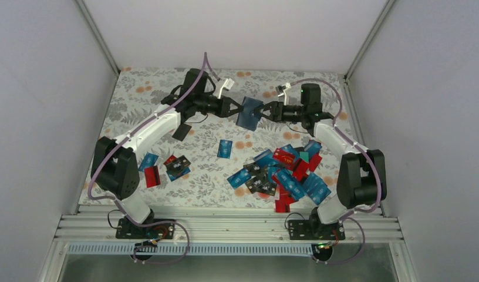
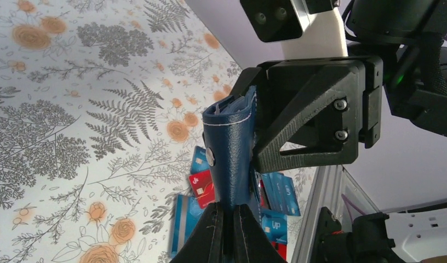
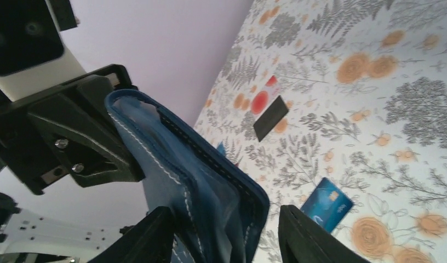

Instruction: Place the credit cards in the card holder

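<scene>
Two arms (image 1: pixel 158 123) stretched inward, card holder (image 1: pixel 248 113) between

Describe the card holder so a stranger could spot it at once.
Look to the far half of the floral tabletop, where the two arms meet. Raised between the left gripper and right gripper is the card holder. It is dark navy, stitched and thicker than the bright loose credit cards lying nearer the bases.

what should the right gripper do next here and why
Probably close the right gripper onto the card holder: its fingers straddle the holder with a gap on one side, while the left gripper pinches the opposite edge in mid-air.
</scene>
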You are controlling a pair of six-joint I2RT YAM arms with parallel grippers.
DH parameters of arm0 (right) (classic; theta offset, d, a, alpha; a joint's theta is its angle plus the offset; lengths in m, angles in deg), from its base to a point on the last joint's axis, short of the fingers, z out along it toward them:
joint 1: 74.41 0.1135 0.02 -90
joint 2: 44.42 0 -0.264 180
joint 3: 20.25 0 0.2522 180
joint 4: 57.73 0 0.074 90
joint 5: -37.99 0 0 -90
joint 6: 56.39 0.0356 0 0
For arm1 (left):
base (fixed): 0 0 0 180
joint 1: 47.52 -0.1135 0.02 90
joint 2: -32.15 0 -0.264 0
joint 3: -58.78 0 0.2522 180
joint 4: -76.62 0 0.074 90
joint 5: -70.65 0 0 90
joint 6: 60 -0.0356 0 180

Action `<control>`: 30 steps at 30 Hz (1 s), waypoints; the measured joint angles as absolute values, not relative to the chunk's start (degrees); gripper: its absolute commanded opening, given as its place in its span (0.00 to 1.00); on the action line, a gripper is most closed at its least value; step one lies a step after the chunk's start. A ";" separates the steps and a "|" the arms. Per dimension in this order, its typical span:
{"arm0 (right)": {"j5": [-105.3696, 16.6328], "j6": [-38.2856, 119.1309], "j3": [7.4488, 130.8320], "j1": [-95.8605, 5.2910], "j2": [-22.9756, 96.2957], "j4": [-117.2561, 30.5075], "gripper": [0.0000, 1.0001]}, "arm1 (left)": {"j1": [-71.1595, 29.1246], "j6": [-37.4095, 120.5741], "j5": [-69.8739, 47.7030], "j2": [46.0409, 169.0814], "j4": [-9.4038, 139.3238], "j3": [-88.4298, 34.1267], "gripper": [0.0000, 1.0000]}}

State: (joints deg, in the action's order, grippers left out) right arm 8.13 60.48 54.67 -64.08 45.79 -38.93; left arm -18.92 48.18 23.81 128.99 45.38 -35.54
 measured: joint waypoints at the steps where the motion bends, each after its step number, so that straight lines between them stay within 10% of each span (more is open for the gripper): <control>1: 8.92 61.16 54.74 -63.93 45.62 -39.28 0.40 | -18.94 47.98 24.33 128.75 45.27 -35.49 0.02; 10: 12.20 63.63 54.83 -62.23 43.39 -41.95 0.06 | -19.77 46.60 27.26 127.77 44.73 -34.12 0.05; 14: 12.13 63.39 54.85 -61.24 43.26 -41.79 0.04 | -20.10 46.23 26.87 126.74 44.20 -32.87 0.46; 19: 13.35 62.38 54.85 -58.86 43.24 -41.64 0.05 | -20.23 46.71 26.43 121.76 45.14 -27.58 0.70; 30: 18.23 60.48 59.24 -53.68 43.24 -41.99 0.04 | -23.24 48.70 32.12 110.04 51.06 -17.05 0.57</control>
State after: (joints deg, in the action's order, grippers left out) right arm 18.23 60.48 59.24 -53.68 43.24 -41.99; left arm -23.24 48.70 32.12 110.04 51.06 -17.05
